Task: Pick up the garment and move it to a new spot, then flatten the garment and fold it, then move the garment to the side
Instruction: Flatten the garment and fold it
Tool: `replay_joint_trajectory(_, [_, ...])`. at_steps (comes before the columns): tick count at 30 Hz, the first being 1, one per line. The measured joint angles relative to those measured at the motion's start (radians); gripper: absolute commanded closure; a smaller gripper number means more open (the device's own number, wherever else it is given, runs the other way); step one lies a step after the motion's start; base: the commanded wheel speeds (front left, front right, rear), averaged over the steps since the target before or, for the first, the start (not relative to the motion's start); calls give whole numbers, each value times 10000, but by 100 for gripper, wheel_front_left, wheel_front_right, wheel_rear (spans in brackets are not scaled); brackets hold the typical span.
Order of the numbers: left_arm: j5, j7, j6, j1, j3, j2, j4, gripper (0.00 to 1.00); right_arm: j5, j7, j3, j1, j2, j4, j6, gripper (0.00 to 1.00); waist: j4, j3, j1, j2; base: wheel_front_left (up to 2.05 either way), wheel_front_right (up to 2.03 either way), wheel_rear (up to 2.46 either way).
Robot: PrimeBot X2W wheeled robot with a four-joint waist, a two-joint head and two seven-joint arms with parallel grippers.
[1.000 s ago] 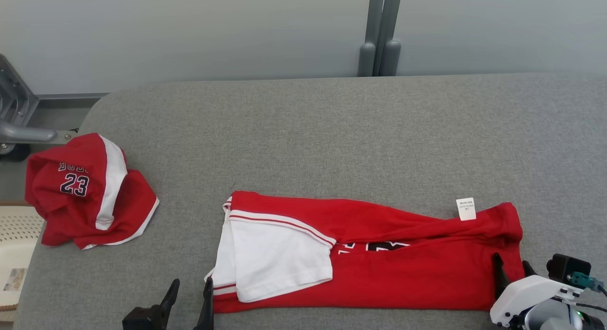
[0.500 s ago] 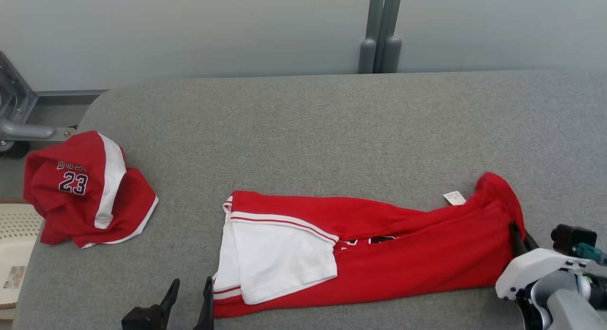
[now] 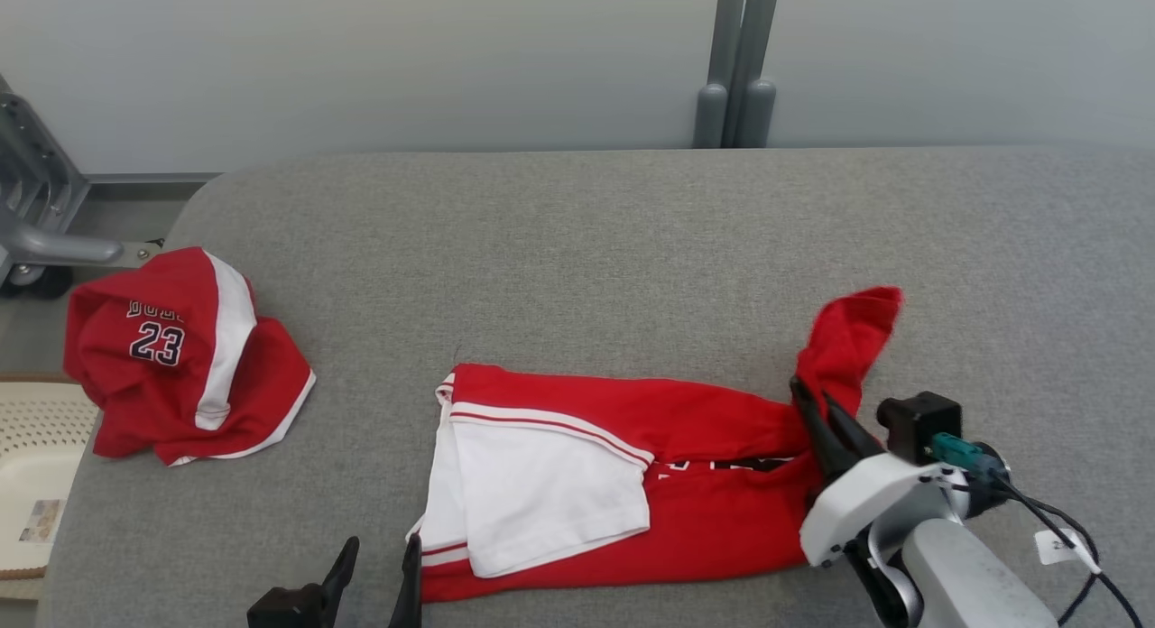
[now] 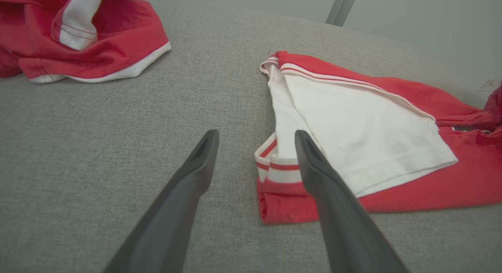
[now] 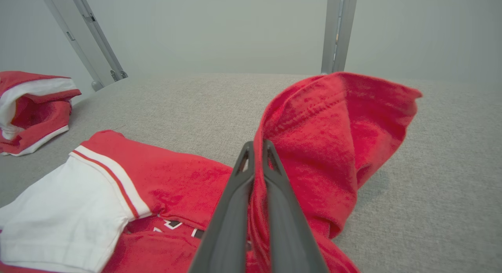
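On the far left of the grey upholstered surface [image 3: 577, 249] sits a crumpled red-and-white jersey numbered 23 [image 3: 180, 357], well apart from my work. Next along, my left gripper [image 3: 382, 545] hangs spread wide and empty, just beside the near corner of the long red knit garment [image 3: 713, 411]. The garment lies along the front of the surface, with its white sleeve panel [image 3: 541, 484] folded over its left half. At its right end my right gripper [image 3: 809, 389] is clamped tight on the cloth, and a red flap stands up past the fingers.

I judge the garment light, soft and limp. It will sag from any pinch, so the hem corners, taken through both layers, are the places to hold it.

A second ago it lay stretched flat, with my right fingers parted at its right edge. Since then they have closed and carried that end up and leftward, and the white label has gone from sight.
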Motion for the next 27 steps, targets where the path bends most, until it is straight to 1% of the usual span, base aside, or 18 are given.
replay_joint_trajectory(7, [-31,0,0,3,-199,-17,73,0,650,33,2383,-855,267,499,0,100,575,-52,1,0,0,0,0])
replay_joint_trajectory(11, [-29,0,0,9,-370,-29,102,0,1037,31,3246,-1312,443,1012,0,100,1063,-91,0,0,0,0,0])
replay_joint_trajectory(18, [-23,2,0,25,-640,-35,140,0,1398,29,3806,-2017,708,1906,0,100,2079,-137,0,0,0,0,0])
replay_joint_trajectory(25, [4,0,0,45,-746,-33,125,0,1409,25,3745,-2627,882,2568,0,100,3150,-142,0,0,0,0,0])
replay_joint_trajectory(27, [4,0,0,47,-709,-31,82,0,1373,25,3733,-2749,915,2644,0,100,3278,-124,0,0,0,0,0])
